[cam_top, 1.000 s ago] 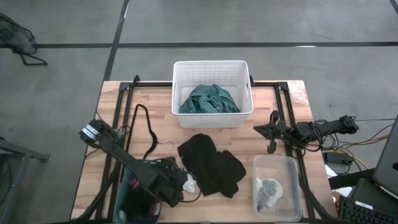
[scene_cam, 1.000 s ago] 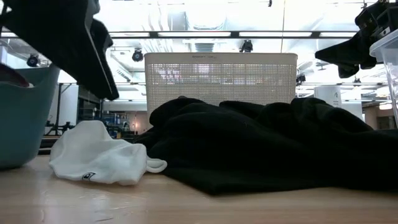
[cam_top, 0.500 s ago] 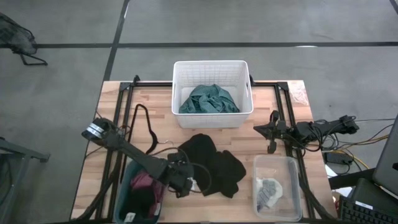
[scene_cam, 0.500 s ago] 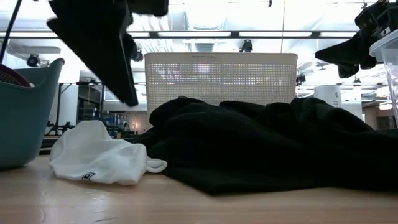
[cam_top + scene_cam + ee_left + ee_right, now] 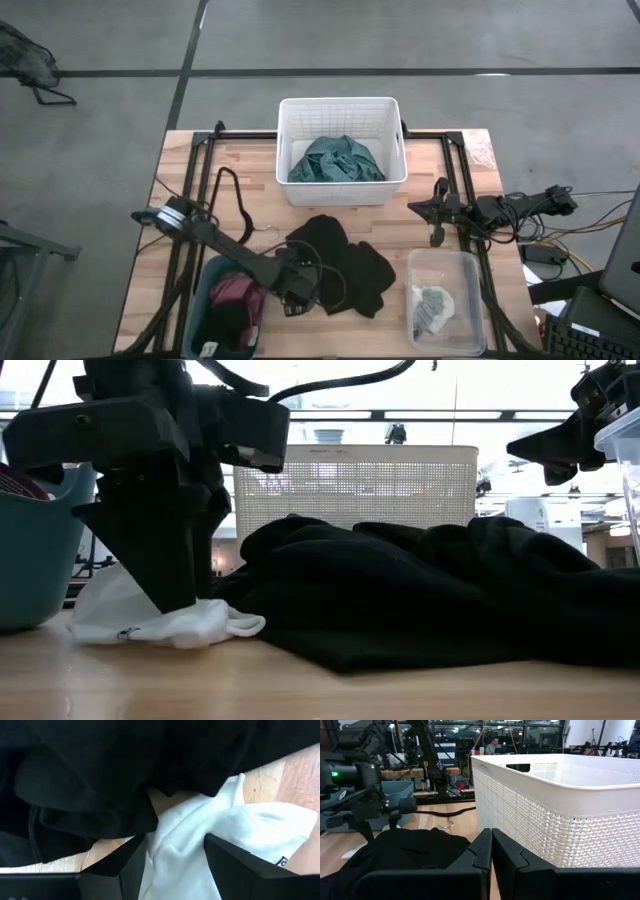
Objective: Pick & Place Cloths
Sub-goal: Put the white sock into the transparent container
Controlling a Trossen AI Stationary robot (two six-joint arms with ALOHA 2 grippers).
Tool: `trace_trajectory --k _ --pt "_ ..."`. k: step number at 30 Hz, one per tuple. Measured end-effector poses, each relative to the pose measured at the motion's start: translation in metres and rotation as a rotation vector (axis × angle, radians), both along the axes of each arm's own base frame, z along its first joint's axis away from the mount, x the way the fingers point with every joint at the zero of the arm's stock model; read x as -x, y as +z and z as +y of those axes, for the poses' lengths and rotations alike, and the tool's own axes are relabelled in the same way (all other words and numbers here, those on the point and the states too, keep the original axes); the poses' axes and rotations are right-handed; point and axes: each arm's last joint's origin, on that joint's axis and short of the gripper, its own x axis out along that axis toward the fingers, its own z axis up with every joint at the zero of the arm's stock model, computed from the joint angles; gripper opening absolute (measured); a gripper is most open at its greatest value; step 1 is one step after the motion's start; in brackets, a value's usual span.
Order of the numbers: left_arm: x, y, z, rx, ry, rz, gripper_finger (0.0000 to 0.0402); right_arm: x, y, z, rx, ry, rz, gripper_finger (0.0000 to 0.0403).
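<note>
Wooden table [image 5: 470,160]: teal cloth [image 5: 336,160] in white basket [image 5: 341,106], left hand [image 5: 175,865] part open astride white sock [image 5: 240,827].

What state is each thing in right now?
Left gripper: open, fingers astride the white sock on the table.
Right gripper: shut, empty, waiting beside the basket.
Black cloth: heaped on the table.
Teal cloth: crumpled in the basket.
Maroon cloth: in the tub.
Grey cloth: in the clear bin.
</note>
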Motion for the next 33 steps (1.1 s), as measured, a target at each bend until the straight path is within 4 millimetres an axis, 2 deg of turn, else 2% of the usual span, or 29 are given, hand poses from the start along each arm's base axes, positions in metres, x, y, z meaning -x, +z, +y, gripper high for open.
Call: trace_trajectory --k 3,6,15,20,26,33 --pt "-0.003 -0.004 -0.001 -0.004 -0.002 0.009 0.0201 0.0 0.0 0.0 0.001 0.0 0.001 0.0009" --pt "-0.004 -0.005 -0.001 -0.005 -0.002 0.007 0.0174 0.0 0.0 0.0 0.001 0.0 0.0 0.0009" --pt "-0.005 0.0 -0.001 -0.008 -0.027 0.005 0.0018 0.0 0.0 0.0 0.001 0.0 0.0 0.0009" --pt "-0.007 0.011 -0.002 0.007 -0.02 -0.004 0.002 0.0 0.0 0.0 0.001 0.0 0.0 0.0009" --pt "-0.003 0.046 -0.004 0.015 -0.035 -0.031 0.0012 0.0 0.0 0.0 0.0 0.0 0.0 0.0009" --pt "0.0 0.105 0.002 -0.077 -0.067 -0.202 0.0016 0.0 0.0 0.0 0.001 0.0 0.001 0.0009"
